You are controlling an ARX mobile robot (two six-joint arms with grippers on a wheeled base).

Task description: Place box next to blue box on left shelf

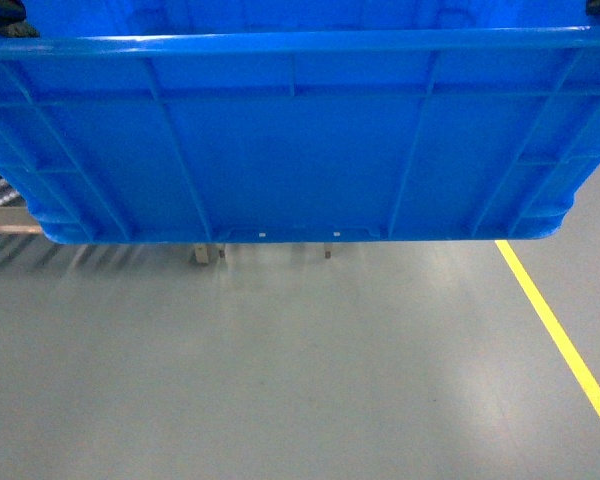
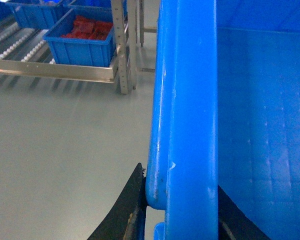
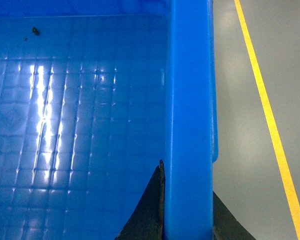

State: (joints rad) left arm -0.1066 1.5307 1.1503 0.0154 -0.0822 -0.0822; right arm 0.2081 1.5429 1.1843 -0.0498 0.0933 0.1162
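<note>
Head view showed the box (image 1: 300,150) filling the upper frame above the floor (image 1: 300,370). My left gripper (image 2: 182,220) and right gripper (image 3: 187,220) each clamped its rim; the left shelf (image 2: 50,70) sat upper left.

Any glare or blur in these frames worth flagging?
Head: the box fills the top half and the shelf edge and floor beneath look motion-smeared. Right wrist: bright glare streaks on the box floor. Left wrist: soft overall, the crate of red parts still readable.
</note>
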